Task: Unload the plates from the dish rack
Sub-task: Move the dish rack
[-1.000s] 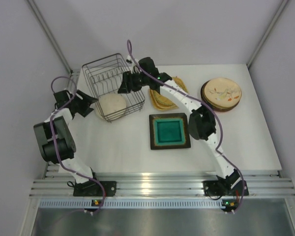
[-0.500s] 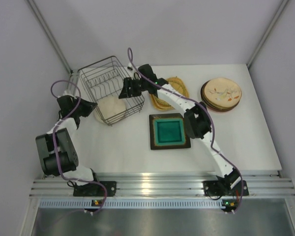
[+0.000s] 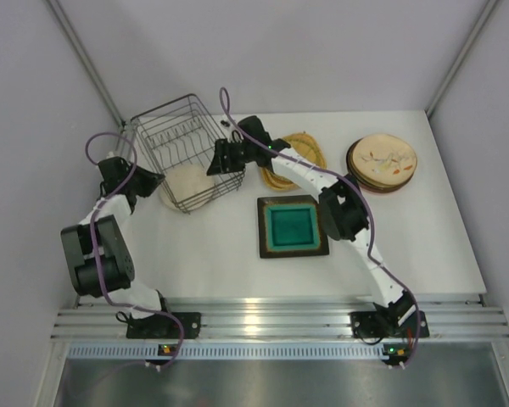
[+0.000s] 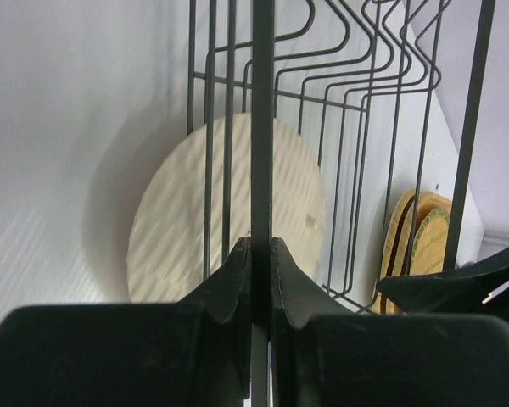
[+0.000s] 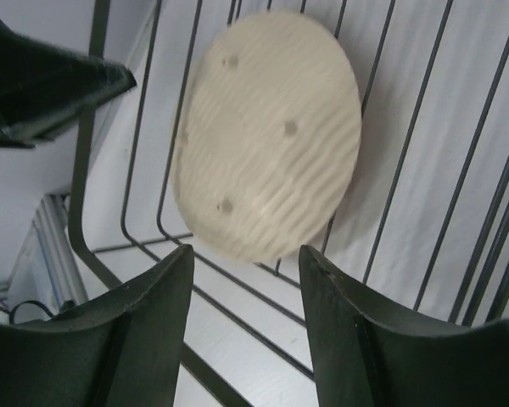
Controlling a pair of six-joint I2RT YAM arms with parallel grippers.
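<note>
We are unloading the rack [image 3: 174,136], which is standing at the far left of the white tabletop [image 3: 407,246], apparently tipped up on one side. The left pincer [image 4: 259,254] is clamping one dark wire of the rack between its closed fingers. The right pincer [image 5: 246,254] is hovering at the rack's right side with its jaws apart, holding nothing. A round cream plate [image 5: 267,136] is showing in both wrist views, at the rack's near left corner. We cannot tell whether it is sitting inside the rack or lying beneath it. Other plates are already out on the tabletop: a square teal plate [image 3: 293,226] in the middle, woven plates [image 3: 301,157] behind it, and a patterned stack [image 3: 382,161] at the far right. To do this step well, we are judging that the left grip should steady the rack. The right fingers should slip between the wires without snagging, then close on the plate's rim, not its flat face.
</note>
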